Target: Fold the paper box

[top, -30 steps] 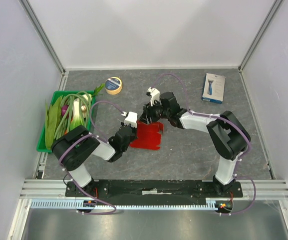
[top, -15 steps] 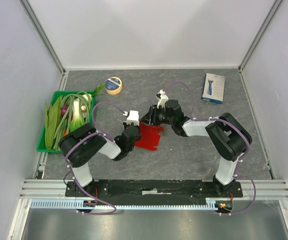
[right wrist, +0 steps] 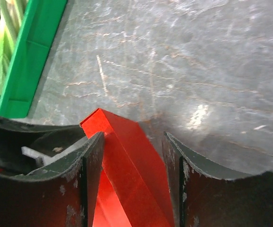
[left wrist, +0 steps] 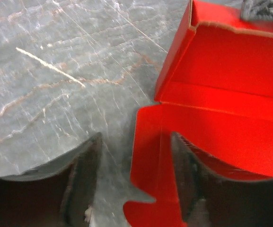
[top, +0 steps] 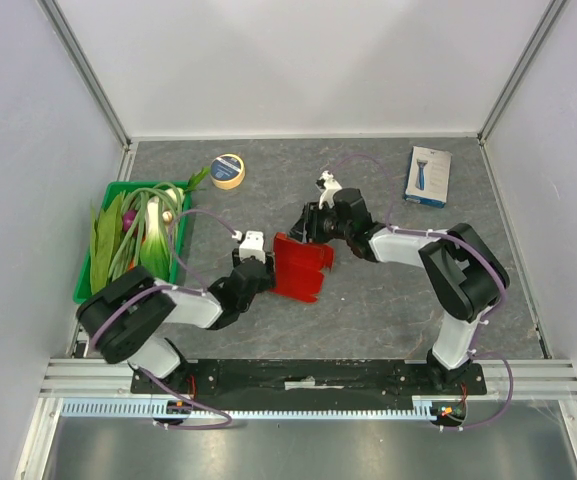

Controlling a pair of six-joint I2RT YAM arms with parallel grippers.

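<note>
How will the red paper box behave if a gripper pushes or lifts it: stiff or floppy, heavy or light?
Probably floppy: the box is thin card, its flaps bent up at creases. Likely light, so a push may slide it over the smooth table instead of folding it. Its glossy surface might slip in a loose grip.

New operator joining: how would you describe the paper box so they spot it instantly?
On the grey table, look mid-table between the left claw and right claw. The paper box is the glossy red half-folded cardboard there, unlike the white-and-blue box far right.
</note>
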